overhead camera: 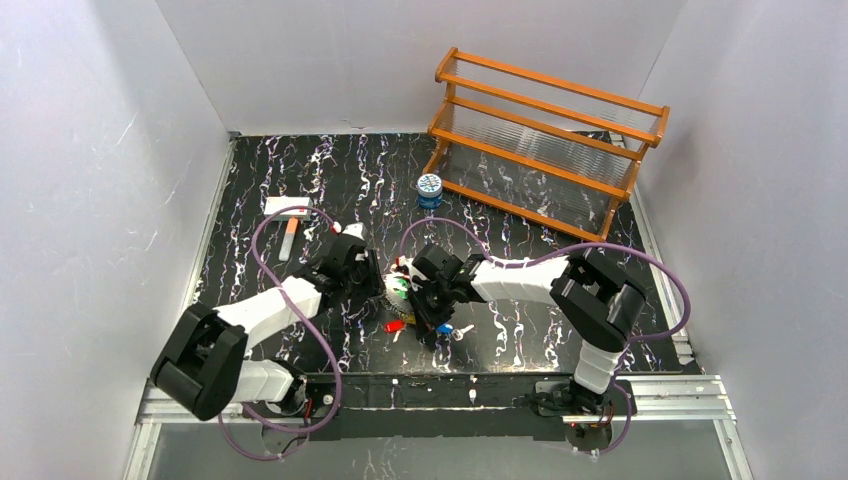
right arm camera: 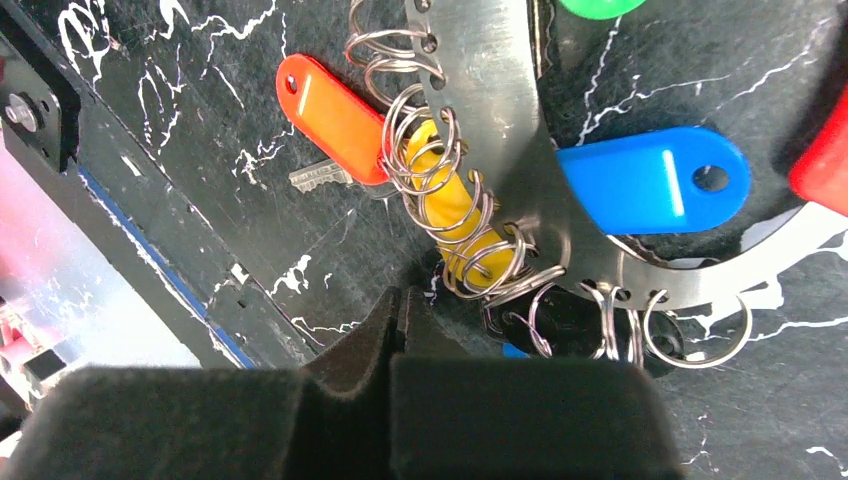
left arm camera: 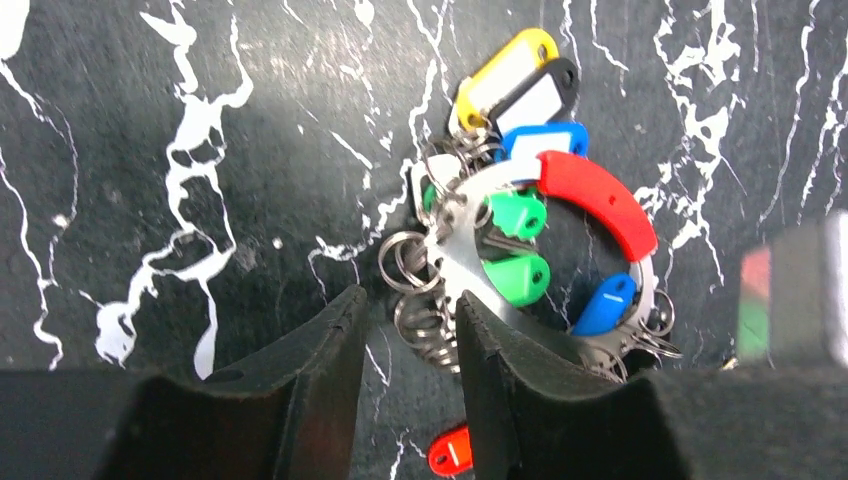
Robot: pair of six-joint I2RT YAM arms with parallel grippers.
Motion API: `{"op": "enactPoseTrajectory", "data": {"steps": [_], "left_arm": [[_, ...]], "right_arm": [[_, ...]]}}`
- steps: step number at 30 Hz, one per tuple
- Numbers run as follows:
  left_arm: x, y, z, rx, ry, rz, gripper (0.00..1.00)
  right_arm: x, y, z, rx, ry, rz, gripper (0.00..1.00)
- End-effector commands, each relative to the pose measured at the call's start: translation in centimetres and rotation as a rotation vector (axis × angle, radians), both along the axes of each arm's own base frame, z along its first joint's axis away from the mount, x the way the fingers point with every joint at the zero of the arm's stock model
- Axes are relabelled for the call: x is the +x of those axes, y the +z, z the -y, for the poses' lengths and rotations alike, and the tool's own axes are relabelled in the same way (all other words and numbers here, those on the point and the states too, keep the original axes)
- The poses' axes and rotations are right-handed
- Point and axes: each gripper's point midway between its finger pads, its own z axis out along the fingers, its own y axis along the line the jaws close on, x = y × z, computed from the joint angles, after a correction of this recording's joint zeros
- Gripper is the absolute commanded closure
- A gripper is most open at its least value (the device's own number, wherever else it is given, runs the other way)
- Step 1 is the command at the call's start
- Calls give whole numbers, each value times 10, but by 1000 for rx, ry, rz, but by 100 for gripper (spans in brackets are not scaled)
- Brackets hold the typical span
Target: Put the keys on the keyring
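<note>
In the left wrist view the keyring lies flat on the table, a flat metal band pierced with holes, with a red arc covering its upper right. The keys hang from small rings along the band. A yellow tag and a black tag lie side by side outside the ring, their long axes running up and right, away from it. Two green tags sit inside the ring, pointing right. The left gripper stands narrowly parted at the ring's left edge. Small rings lie in the gap and the band runs by the right-hand finger, but I cannot tell whether anything is pinched.

In the right wrist view the right gripper is pressed closed with nothing visible between its tips, just below the band. A red tag lies slanted, its holed end up-left and free of any ring, with a key blade poking out beneath it. A blue tag points right, its hole at the far end.

In the top view the bunch lies near the table's front middle, between the two grippers. A tin and a rack stand well behind.
</note>
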Motion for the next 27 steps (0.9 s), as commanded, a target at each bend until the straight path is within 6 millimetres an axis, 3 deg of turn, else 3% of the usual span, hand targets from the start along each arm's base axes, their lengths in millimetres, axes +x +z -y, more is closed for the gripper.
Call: {"op": "enactPoseTrajectory", "data": {"steps": [1, 7, 17, 21, 27], "left_arm": [[16, 1, 3, -7, -18, 5, 64], [10, -19, -9, 35, 3, -40, 74], [-11, -30, -11, -44, 51, -60, 77], [-15, -21, -6, -97, 50, -52, 71], [-3, 13, -9, -117, 72, 62, 53]], "right_arm": [[8, 1, 0, 5, -46, 32, 99], [33, -9, 16, -65, -110, 105, 99], [109, -9, 31, -94, -204, 204, 99], [125, 0, 26, -99, -196, 242, 99], [122, 29, 26, -38, -175, 280, 99]]}}
